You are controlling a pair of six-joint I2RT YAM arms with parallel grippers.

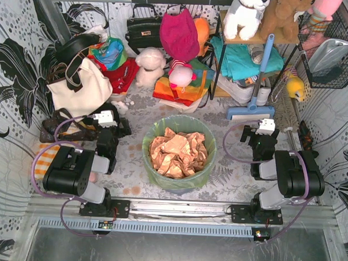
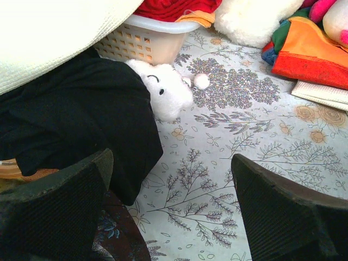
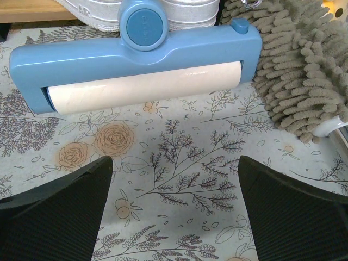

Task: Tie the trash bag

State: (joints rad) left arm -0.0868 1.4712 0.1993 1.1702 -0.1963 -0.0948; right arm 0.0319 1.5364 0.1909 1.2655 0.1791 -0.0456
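Nearest, the left gripper (image 2: 168, 217) and right gripper (image 3: 174, 212) rest low over the floral-patterned tabletop (image 1: 235, 173), both pairs of black fingers spread and holding nothing. Between them stands the thin lime-green plastic trash bag (image 1: 177, 182), mouth open, full of crumpled tan-brown paper (image 1: 176, 154). Beyond lies a blue plastic roller mop (image 3: 136, 49). The likely trouble — thin film tearing, or slipping free if the fingers pinch only one layer of rim.
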